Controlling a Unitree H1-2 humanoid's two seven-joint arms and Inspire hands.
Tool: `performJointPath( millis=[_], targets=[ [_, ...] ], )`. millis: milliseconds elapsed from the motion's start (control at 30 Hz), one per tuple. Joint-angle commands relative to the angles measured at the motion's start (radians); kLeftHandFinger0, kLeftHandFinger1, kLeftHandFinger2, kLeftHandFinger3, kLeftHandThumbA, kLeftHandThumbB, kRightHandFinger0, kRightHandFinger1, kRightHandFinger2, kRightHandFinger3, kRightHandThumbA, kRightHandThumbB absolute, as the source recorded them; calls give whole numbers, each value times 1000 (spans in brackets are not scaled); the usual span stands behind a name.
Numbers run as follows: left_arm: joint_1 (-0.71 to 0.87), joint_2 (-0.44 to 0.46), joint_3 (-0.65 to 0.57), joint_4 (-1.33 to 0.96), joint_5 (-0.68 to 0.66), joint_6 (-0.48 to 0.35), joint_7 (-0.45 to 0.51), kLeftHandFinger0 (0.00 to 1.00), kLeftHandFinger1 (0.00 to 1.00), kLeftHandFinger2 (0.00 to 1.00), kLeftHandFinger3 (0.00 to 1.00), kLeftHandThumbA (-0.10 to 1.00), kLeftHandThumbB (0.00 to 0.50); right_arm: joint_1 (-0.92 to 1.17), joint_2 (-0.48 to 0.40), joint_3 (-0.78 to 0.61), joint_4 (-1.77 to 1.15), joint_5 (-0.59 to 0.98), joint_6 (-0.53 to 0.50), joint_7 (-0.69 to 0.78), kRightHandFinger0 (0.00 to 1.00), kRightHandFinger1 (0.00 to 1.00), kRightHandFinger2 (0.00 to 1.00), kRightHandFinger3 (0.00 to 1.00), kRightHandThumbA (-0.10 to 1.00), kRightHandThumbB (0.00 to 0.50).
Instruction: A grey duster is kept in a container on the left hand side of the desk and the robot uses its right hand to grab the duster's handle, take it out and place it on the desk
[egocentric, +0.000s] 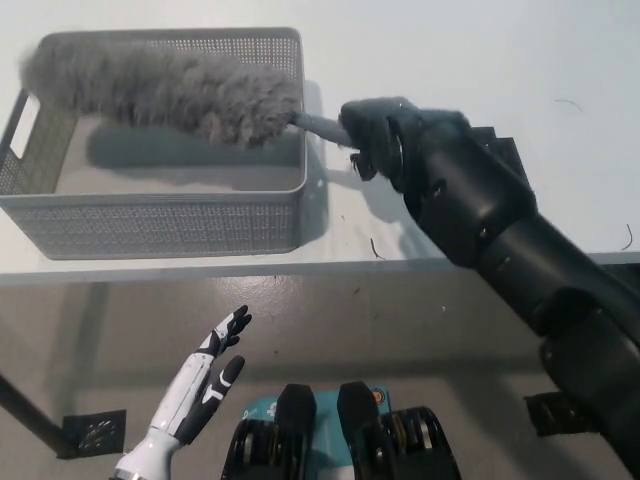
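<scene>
- The white left hand (205, 385) rests nearest, low at the left below the desk's front edge. Its fingers are spread and it holds nothing.
- A grey perforated basket (150, 225) stands on the left side of the white desk (580, 120), close to the front edge, with a cut-out grip in its left wall.
- Inside the basket, a dark shadow lies across the floor.
- The black right hand (375, 130) is just right of the basket's right wall, its fingers clamped round the duster's handle (320, 125).
- The grey duster (160, 85) hangs in the air over the basket's far rim. It is roughly level, with its fluffy head pointing left and slightly blurred.
</scene>
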Motion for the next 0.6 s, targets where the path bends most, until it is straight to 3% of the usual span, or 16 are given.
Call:
performJointPath(
  millis=[0,33,133,167,200,233,267,300,367,467,567],
  targets=[
    [-16,10,-24,-57,4,-2,-35,1000,1000,1000,1000,1000,141,-65,64,-44,97,-44,-385,-910,0,112,506,616,122,63],
    [-16,11,-26,-56,10,-3,-34,1000,1000,1000,1000,1000,140,-63,64,-60,92,-33,-384,-923,0,107,496,581,148,91],
    [-17,14,-30,-63,19,6,-39,1000,1000,1000,1000,1000,141,-59,61,-90,88,-10,-387,-944,0,26,359,450,232,80],
    [-17,14,-31,-64,18,7,-40,1000,1000,1000,1000,1000,139,-58,61,-100,86,-1,-390,-949,0,1,256,349,228,72],
    [-20,14,-32,-63,16,10,-43,1000,1000,1000,1000,1000,139,-54,59,-121,79,18,-406,-956,0,0,188,289,118,74],
    [-22,14,-33,-63,15,14,-45,1000,1000,1000,1000,1000,137,-50,58,-143,71,37,-417,-961,0,0,205,313,-27,74],
    [-24,14,-33,-66,14,19,-47,1000,1000,1000,1000,1000,137,-46,60,-179,60,71,-429,-957,0,55,403,457,-97,74],
    [-23,13,-32,-68,12,20,-46,1000,1000,1000,1000,1000,136,-43,68,-222,56,110,-438,-957,0,146,568,507,-100,102],
    [-23,12,-31,-69,19,24,-40,1000,1000,1000,1000,998,138,-42,80,-284,59,167,-468,-968,0,209,678,515,-100,118],
    [-15,12,-31,-73,21,30,-39,1000,1000,1000,1000,997,141,-44,93,-359,73,239,-498,-960,0,243,669,517,-100,97],
    [-5,14,-32,-81,23,34,-39,1000,1000,1000,1000,995,141,-46,116,-476,71,335,-521,-967,0,218,626,529,-100,128]
  ],
)
